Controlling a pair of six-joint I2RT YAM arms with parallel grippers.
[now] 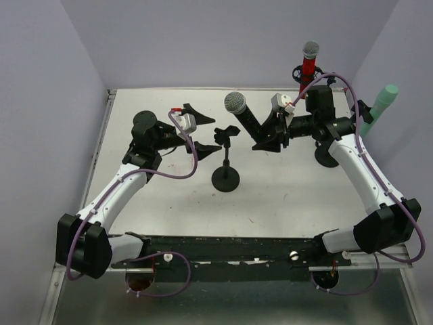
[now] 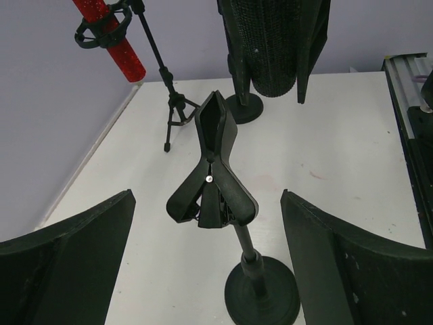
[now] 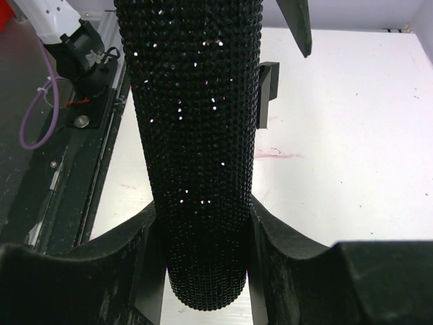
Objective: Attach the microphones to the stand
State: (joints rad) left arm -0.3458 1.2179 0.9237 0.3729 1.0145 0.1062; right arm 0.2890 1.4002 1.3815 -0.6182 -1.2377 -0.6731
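My right gripper (image 1: 269, 135) clamps the black microphone (image 1: 243, 115), axis tilted, head leaning toward the empty stand clip (image 1: 224, 134) just left of it. The left gripper (image 1: 199, 128) gapes empty beyond the clip.

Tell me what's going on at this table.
The right pincer is shut on the black microphone, holding it raised beside the empty clip stand mid-table. The left pincer is open, facing that stand's clip without touching it. The red microphone is already clipped up at the back; the mint-green microphone stands at the right edge.
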